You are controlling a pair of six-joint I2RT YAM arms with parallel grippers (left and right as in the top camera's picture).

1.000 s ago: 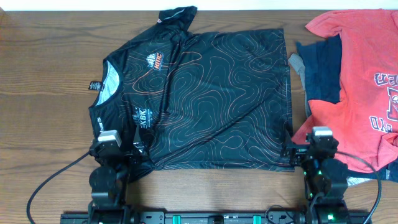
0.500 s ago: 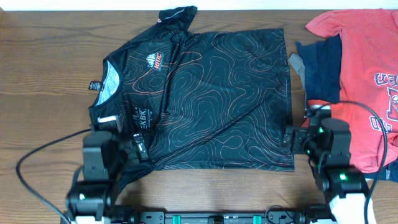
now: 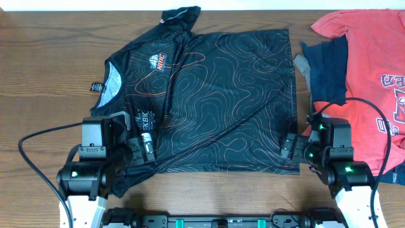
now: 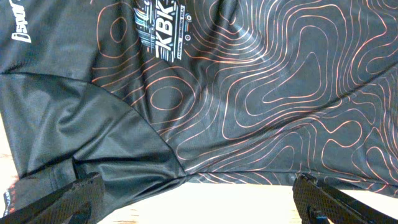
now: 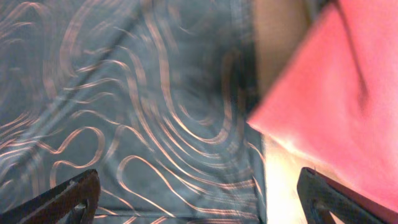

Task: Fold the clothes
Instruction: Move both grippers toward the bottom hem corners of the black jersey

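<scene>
Left tool (image 4: 196,202) is spread as wide as it goes, one finger in each lower corner of its wrist view, nothing gripped between them; under it lies the creased near sleeve of the black T-shirt (image 3: 215,95), with white lettering further up the cloth and a pale strip of table (image 3: 38,76) along the shirt's near edge; whether the fingers touch the fabric I cannot tell. Right tool (image 5: 199,202) is just as wide and empty too; its own view is blurred, but the fingers straddle the near hem corner of the black shirt; the red T-shirt (image 3: 370,57) comes in just beside that hem, with its tip touching it.

Out from there, seen from overhead: the black shirt lies spread flat on the table, front up, with thin orange contour lines all over it; the grey-lined collar points to the left arm's side and the hem to the right arm's side; the far sleeve is bunched at the far edge of the table. A navy garment (image 3: 329,69) sits just beside the hem, partly under the red T-shirt; the red one covers the right end of the table, letter print showing. A black cable (image 3: 38,136) loops out from the left arm over bare wood; the right arm's cable arcs above the red cloth.
</scene>
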